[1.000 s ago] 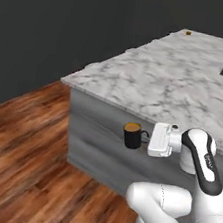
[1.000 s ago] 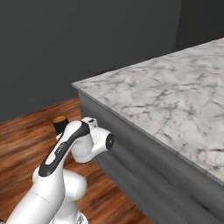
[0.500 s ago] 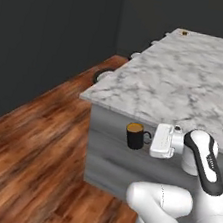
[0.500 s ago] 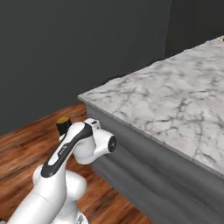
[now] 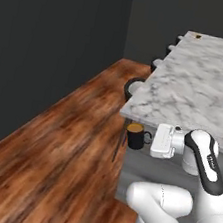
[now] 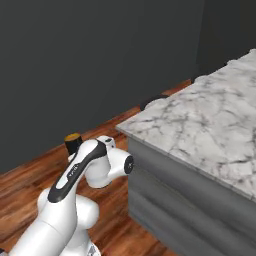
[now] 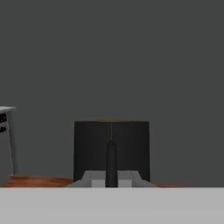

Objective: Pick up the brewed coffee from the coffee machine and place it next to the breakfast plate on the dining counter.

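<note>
The brewed coffee (image 5: 135, 136) is a small black mug with an orange-brown top, held level in the air beside the corner of a white marble slab (image 5: 202, 92). My gripper (image 5: 149, 138) is shut on the mug's side handle. In the right base view the mug (image 6: 73, 141) peeks out behind my arm, left of the slab (image 6: 200, 135). The hand view has the mug (image 7: 131, 148) straight ahead, its handle between my gripper (image 7: 111, 175) fingers. I cannot tell whether this slab is the dining counter. The coffee machine and the breakfast plate are out of view.
Dark round stools (image 5: 132, 88) stand along the slab's left edge, over a brown wooden floor (image 5: 53, 145). A dark wall (image 6: 90, 60) rises behind. A small brown item (image 5: 197, 36) lies at the slab's far end.
Both base views have shifted, so the base has moved: the slab now lies further right and the stools have come into sight. The mug stays in my shut gripper.
</note>
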Available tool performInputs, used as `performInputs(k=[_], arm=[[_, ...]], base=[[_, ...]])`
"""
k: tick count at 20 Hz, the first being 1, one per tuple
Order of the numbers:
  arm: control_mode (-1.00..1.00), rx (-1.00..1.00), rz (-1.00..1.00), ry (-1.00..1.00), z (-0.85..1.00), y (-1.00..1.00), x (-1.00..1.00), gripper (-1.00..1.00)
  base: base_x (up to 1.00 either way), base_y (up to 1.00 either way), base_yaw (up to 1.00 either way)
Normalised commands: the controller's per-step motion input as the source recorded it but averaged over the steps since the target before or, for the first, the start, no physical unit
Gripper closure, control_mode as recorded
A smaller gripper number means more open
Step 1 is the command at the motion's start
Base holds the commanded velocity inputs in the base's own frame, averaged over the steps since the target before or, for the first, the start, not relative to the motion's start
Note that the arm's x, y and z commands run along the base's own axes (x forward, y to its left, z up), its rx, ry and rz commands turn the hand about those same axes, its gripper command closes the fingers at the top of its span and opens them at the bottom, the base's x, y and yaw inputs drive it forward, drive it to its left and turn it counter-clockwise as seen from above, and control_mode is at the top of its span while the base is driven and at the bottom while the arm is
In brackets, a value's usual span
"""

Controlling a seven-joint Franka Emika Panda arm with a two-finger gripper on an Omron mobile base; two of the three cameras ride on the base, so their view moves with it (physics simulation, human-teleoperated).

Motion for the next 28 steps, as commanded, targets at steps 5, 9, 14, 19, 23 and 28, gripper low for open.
performInputs(k=[5, 9, 14, 19, 23, 28], arm=[[1.0, 0.0, 0.0, 0.0, 0.0, 0.0, 0.0, 1.0], [1.0, 0.0, 0.0, 0.0, 0.0, 0.0, 0.0, 1.0], [1.0, 0.0, 0.0, 0.0, 0.0, 0.0, 0.0, 1.0], [1.0, 0.0, 0.0, 0.0, 0.0, 0.0, 0.0, 1.0], [1.0, 0.0, 0.0, 0.0, 0.0, 0.0, 0.0, 1.0], [1.0, 0.0, 0.0, 0.0, 0.0, 0.0, 0.0, 1.0]], base=[[0.69, 1.0, -0.23], [0.69, 1.0, -0.35], [0.75, 0.99, -0.43], [0.76, 0.97, -0.47], [0.75, 0.91, -0.47], [0.75, 0.95, -0.44]])
